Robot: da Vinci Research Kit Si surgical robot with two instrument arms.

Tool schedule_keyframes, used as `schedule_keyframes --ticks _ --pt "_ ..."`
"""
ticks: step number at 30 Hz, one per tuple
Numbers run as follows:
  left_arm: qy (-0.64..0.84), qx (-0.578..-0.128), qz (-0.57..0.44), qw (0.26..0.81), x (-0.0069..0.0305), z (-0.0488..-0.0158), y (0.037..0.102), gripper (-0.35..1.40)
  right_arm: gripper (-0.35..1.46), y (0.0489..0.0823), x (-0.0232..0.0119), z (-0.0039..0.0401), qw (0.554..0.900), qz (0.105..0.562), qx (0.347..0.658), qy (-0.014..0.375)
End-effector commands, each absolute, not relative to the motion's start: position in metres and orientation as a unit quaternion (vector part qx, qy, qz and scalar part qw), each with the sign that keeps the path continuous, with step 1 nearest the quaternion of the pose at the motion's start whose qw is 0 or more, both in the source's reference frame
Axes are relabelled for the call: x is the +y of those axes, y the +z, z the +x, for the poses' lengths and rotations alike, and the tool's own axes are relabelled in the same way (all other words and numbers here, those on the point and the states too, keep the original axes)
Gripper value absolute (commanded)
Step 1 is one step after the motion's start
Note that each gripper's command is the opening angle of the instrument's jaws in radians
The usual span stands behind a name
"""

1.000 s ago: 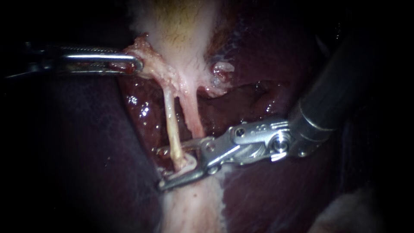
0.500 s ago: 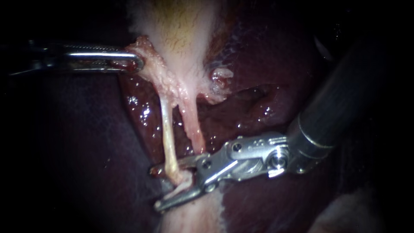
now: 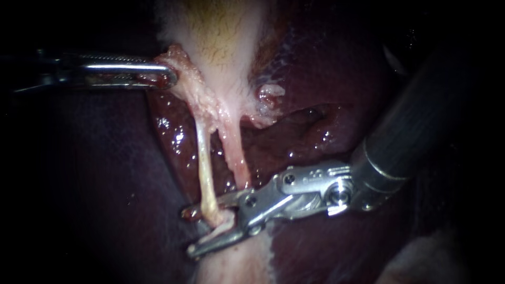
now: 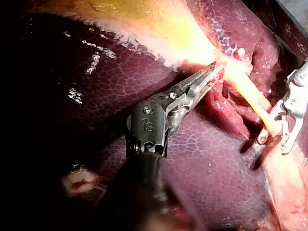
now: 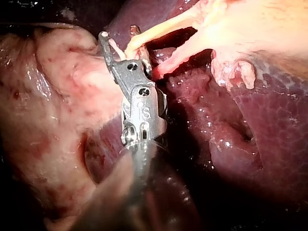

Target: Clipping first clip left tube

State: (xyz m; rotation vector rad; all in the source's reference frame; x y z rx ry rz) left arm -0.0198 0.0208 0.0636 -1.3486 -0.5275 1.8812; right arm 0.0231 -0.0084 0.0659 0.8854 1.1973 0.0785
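In the endoscope view, my left instrument [image 3: 165, 78] has its jaws clamped on the gallbladder [image 3: 215, 37] at its ragged neck. My right instrument [image 3: 188, 231] holds its jaws apart astride the left tube [image 3: 204, 168], low down near its foot, over the liver [image 3: 315, 79]. In the left wrist view, the jaws lie together on that pale tissue. In the right wrist view, the tube crosses between the parted jaws, and it is unclear whether either jaw touches it.

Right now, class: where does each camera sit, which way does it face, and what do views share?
Endoscope: close over the liver, facing the left tube; left instrument and right instrument show.
Left wrist: on that arm, looking along its own instrument toward the gallbladder.
Right wrist: likewise, along its instrument toward the tube.
Shared: that tube.
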Motion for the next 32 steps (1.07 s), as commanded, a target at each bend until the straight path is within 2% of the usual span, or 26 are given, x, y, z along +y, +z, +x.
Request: schedule_keyframes --ticks 1,4,8,11,16,32 --pt "0.735 -0.206 -0.527 0.374 0.0208 -0.0198 0.0636 -0.35 0.13 0.066 -0.0084 0.023 0.735 0.403 0.545 0.036" --pt "0.735 -0.206 -0.527 0.374 0.0207 -0.0198 0.0635 -0.35 -0.01 0.0661 -0.0083 0.0227 0.734 0.406 0.543 0.04" --pt "0.735 -0.206 -0.527 0.374 0.0207 -0.0198 0.0635 -0.35 -0.09 0.0663 -0.0081 0.0225 0.735 0.405 0.543 0.041" --pt "0.735 -0.206 -0.527 0.374 0.0207 -0.0198 0.0635 -0.35 -0.35 0.0663 -0.008 0.0223 0.733 0.411 0.54 0.047" --pt "0.735 -0.206 -0.527 0.374 0.0206 -0.0198 0.0635 -0.35 -0.35 0.0662 -0.0079 0.0219 0.749 0.423 0.505 0.063" --pt "0.735 -0.205 -0.527 0.375 0.0204 -0.0199 0.0633 -0.35 -0.35 0.0665 -0.0079 0.0217 0.749 0.425 0.504 0.064"
